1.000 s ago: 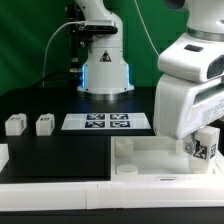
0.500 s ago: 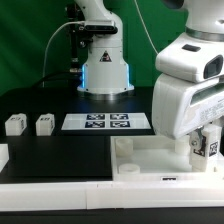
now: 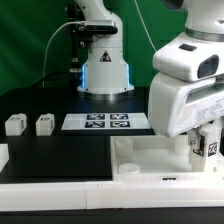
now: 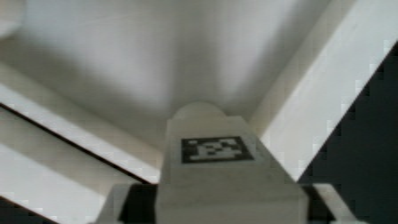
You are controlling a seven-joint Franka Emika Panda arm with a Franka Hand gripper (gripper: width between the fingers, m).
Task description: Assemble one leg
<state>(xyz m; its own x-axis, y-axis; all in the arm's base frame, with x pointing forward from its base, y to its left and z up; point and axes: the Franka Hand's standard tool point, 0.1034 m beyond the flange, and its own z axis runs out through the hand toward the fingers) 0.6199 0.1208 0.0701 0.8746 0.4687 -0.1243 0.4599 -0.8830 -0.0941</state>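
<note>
- Over on the exterior view's right, the arm's bulky white wrist housing fills the frame and hides most of the hand [image 3: 207, 146]; only a small white block with a black-and-white tag, the leg [image 3: 210, 147], peeks out at its lower edge.
- Seen from the wrist view, the leg [image 4: 217, 150] is plain: it runs away from the camera between the two fingers [image 4: 128, 203], tag face up, so the hand [image 4: 219, 203] is clamped on the leg.
- That same view shows the leg's far end at the inside corner of the big white tray-like piece [image 4: 107, 60]; whether it touches the floor of that piece I cannot tell.
- From the exterior view, the tray-like piece [image 3: 150, 155] lies on the near side of the black bench [image 3: 50, 150], with a round socket [image 3: 127, 168] at its near corner.
- Farther back, the marker board [image 3: 107, 122] lies flat, and two more small white blocks [image 3: 15, 124] [image 3: 45, 123] stand side by side near the exterior view's left, well apart from the hand.
- Behind them the arm's base [image 3: 105, 65] stands before a green backdrop.
- The wrist points straight down, holding the leg upright.
</note>
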